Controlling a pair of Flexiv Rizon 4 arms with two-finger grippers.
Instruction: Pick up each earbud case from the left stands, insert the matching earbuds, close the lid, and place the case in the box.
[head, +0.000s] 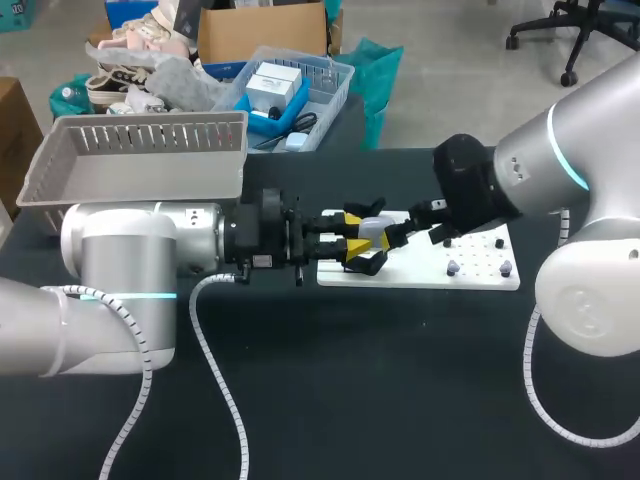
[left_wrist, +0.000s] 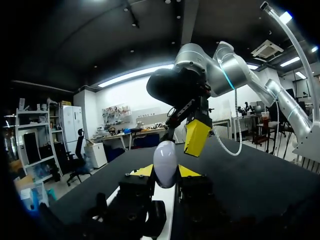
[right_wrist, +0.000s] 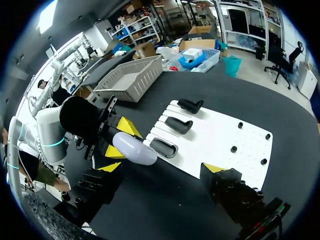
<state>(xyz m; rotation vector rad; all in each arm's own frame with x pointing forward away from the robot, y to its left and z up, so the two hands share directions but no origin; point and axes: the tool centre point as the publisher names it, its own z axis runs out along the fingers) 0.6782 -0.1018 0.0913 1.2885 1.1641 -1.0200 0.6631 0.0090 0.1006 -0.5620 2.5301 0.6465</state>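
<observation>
A smooth white oval earbud case (head: 372, 231) hangs above the left end of the white board (head: 470, 279), and my left gripper (head: 358, 240) is shut on it. In the left wrist view the case (left_wrist: 165, 161) stands upright between the two yellow tips of that gripper (left_wrist: 166, 172). My right gripper (right_wrist: 161, 167) is open wide, its fingers near the case (right_wrist: 134, 148) without touching it. One of its yellow fingers (left_wrist: 196, 137) hangs just beyond the case. Three black stands (right_wrist: 178, 124) on the board are empty.
A grey slatted basket (head: 140, 160) sits at the table's back left, behind my left arm. Small dark earbud pegs (head: 452, 267) dot the right half of the board. Black tabletop stretches in front of the board (head: 400, 380).
</observation>
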